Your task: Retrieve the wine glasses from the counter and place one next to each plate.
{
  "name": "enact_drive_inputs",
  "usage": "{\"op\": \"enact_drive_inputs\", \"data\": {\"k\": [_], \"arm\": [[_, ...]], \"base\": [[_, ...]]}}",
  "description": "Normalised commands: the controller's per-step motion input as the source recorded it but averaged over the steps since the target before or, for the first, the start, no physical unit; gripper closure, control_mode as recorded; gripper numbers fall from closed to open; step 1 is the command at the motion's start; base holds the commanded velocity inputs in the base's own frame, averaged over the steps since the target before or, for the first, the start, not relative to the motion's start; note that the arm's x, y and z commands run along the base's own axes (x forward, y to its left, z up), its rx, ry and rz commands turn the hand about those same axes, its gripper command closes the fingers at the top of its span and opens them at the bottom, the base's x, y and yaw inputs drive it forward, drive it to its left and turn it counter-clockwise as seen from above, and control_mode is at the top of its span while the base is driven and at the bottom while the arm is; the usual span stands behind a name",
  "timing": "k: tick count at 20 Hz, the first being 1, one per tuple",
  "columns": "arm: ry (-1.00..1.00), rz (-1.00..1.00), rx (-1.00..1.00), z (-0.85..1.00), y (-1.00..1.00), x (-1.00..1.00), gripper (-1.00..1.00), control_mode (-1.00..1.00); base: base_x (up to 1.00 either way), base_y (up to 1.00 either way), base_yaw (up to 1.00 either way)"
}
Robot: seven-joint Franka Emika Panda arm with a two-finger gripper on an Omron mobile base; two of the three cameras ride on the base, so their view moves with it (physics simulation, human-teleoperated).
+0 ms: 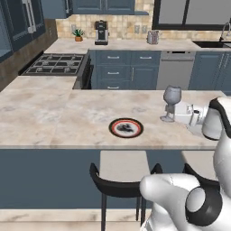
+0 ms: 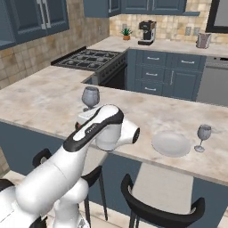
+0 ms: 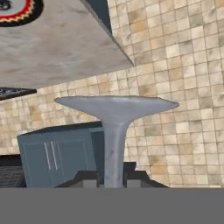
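Spanning the kitchen, marble counter point(image 1: 54, 117), patterned red-rimmed plate point(image 1: 126, 127) near its front edge, plain plate point(image 2: 171, 143) with second wine glass point(image 2: 203, 137) just beside, gripper point(image 3: 111, 181) pinching first wine glass point(image 1: 171, 103) by stem, foot above counter level.

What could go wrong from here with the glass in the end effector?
1. The end effector pinches only the thin stem of the held wine glass; the glass could swivel or slip.
2. The patterned plate lies close to the left of the glass; setting down too far that way could land the foot on its rim.
3. The second wine glass stands near the counter edge beside the pale plate; a wide arm swing might knock it.
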Motion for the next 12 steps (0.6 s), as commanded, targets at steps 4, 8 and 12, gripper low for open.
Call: {"op": "enact_drive_inputs", "data": {"k": [4, 8, 12], "arm": [[-0.19, 0.09, 0.0, -0.25, -0.05, 0.62, 1.0, -1.0], [-0.02, 0.14, 0.0, -0.29, -0.12, 0.56, 1.0, -1.0], [0.01, 0.14, -0.01, -0.2, -0.16, 0.56, 1.0, -1.0]], "base": [[0.0, 0.0, 0.0], [0.0, 0.0, 0.0], [0.0, 0.0, 0.0]]}}
